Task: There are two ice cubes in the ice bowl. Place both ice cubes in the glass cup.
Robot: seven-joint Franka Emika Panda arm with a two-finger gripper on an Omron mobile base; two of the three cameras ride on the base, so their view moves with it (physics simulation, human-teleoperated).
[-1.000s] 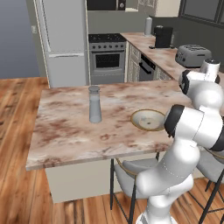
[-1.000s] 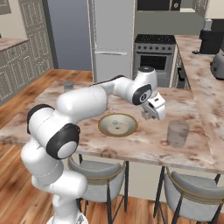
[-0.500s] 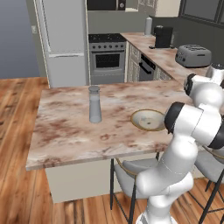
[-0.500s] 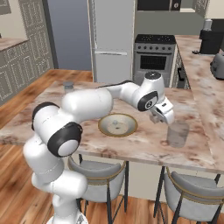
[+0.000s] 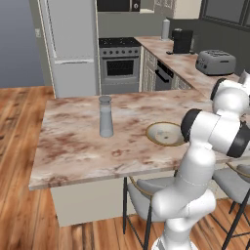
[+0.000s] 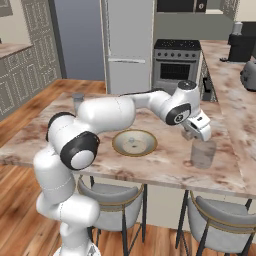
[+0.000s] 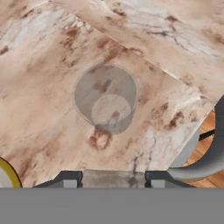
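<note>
My gripper (image 6: 196,135) hangs just above the glass cup (image 6: 203,153), a translucent grey glass near the island's right front edge. From the hand camera the glass cup (image 7: 106,98) sits straight below, its mouth open and nothing visible inside. The gripper (image 7: 113,178) is shut on a pale translucent ice cube (image 7: 113,179) held between the two fingertips. The ice bowl (image 6: 134,143), beige with a golden rim, stands left of the cup; its rim (image 7: 6,177) also shows at the hand view's lower left. In the ice bowl (image 5: 166,134) a faint pale speck shows, too small to identify.
A tall narrow grey-blue cylinder (image 5: 105,116) stands on the island left of the bowl. Stools (image 6: 220,220) sit under the island's front edge. A toaster (image 5: 215,62) and a coffee machine (image 5: 181,41) occupy the side counter.
The arm has swung right, from beside the bowl to over the glass cup, and lowered slightly toward its mouth.
</note>
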